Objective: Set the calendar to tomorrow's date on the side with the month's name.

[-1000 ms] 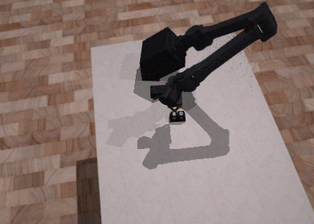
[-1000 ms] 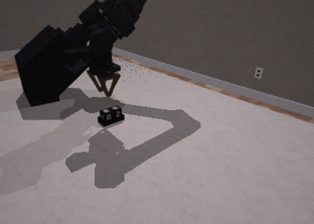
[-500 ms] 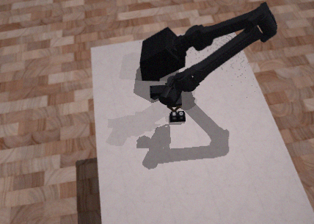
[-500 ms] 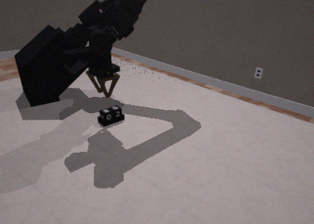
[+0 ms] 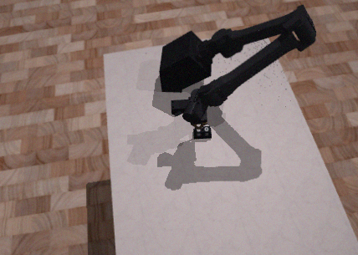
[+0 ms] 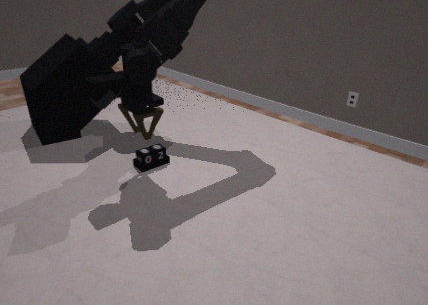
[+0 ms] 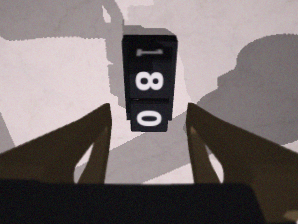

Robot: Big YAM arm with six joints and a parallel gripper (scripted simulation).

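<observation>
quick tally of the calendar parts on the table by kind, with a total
number cubes: 2 (one, the other)
tray: 1
total: 3

calendar on table; gripper above it

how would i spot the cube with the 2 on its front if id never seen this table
Start at the big black arm base at the back of the white table; the open gripper hangs above a small black tray. Two cubes stand there; in the exterior view, the right cube shows 2, its neighbour 0.
</observation>
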